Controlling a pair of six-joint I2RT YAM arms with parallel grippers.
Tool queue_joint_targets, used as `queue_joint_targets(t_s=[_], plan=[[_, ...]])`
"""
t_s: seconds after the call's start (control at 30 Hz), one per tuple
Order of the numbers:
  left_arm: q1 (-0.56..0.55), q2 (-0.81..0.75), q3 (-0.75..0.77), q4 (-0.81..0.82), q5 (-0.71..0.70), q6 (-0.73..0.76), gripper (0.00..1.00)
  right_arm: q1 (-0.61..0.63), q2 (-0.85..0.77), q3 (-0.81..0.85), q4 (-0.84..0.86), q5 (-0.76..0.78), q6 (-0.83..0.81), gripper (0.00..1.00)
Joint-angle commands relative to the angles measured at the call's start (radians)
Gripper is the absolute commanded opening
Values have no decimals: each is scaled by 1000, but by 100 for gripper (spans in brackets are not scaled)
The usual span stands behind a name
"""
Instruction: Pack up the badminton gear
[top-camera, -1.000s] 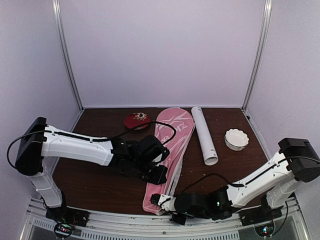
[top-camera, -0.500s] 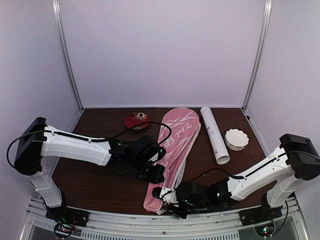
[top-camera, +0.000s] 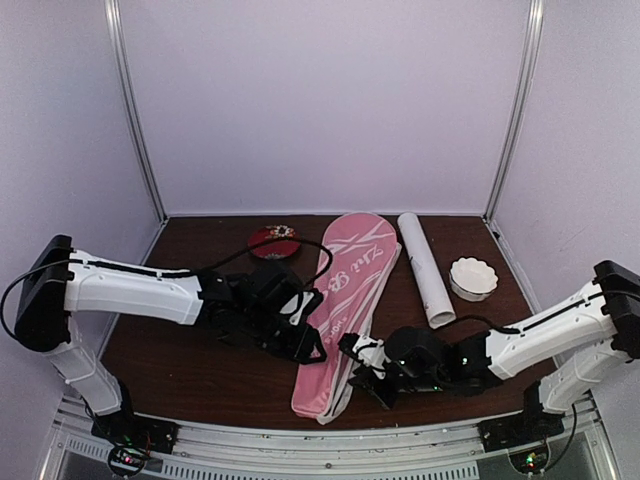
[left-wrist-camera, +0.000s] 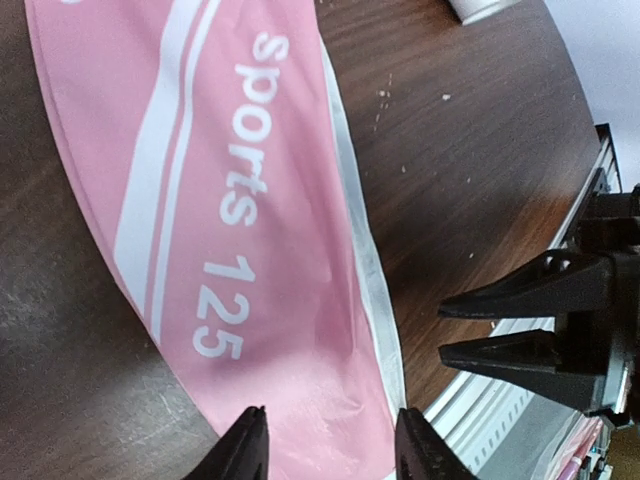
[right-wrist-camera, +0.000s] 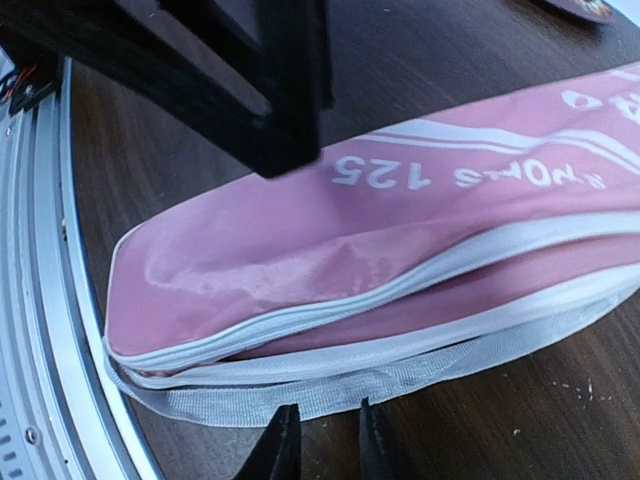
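**Both grippers slack at the narrow end of the pink bag**

The left gripper (left-wrist-camera: 330, 412) hangs over the pink bag (top-camera: 345, 290) with its jaws spread wide. Flat pink fabric shows between them and nothing is pinched. Its arm stretches low across the table (top-camera: 180, 370) from the left, with the wrist turned toward the bag's left edge.

The right gripper (right-wrist-camera: 327, 405) comes in low from the right. Its jaws are only narrowly parted, with bare table between them, and its tips sit at the edge of the grey webbing strap (right-wrist-camera: 400, 375). The two grippers face each other across the bag, near but apart.

The bag lies diagonally, its wide rounded end far back and its narrow end toward the near edge. It carries white stripes and the lettering "Sports 125". A white zip band along its side looks closed, and its contents are hidden.

The white tube (top-camera: 424, 268) lies just beside the wide end. A white scalloped bowl (top-camera: 472, 278) sits to the tube's right. A dark red dish (top-camera: 273, 241) sits to the bag's left.
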Motion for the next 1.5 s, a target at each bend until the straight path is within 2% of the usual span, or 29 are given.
queue_joint_targets(t_s=[0.0, 0.1, 0.23, 0.37, 0.5, 0.63, 0.8, 1.03, 1.33, 1.47], plan=[[55, -41, -15, 60, 18, 70, 45, -83, -25, -18, -11, -78, 113, 21], [89, -35, -19, 74, 12, 107, 44, -145, -8, 24, -32, -120, 173, 18], [124, -17, -21, 97, 11, 125, 38, -153, 61, 124, -107, -110, 152, 13], [136, -11, -27, 127, 0, 122, 34, -153, 154, 144, -61, -146, 124, 11], [134, 31, -60, 194, 54, 103, 29, -151, 233, 163, -23, -170, 120, 8], [124, 45, -128, 238, 57, 78, 28, -145, 283, 168, 18, -186, 109, 9], [89, 54, -191, 267, 62, 52, 29, -136, 325, 218, 47, -201, 92, 9], [19, 78, -195, 288, 55, 12, 33, -121, 339, 266, 60, -230, 95, 11], [21, 13, -246, 292, 3, -34, 45, -102, 372, 290, 139, -271, 114, 15], [63, -39, -229, 191, -41, 22, 47, -104, 328, 254, 113, -259, 122, 19]])
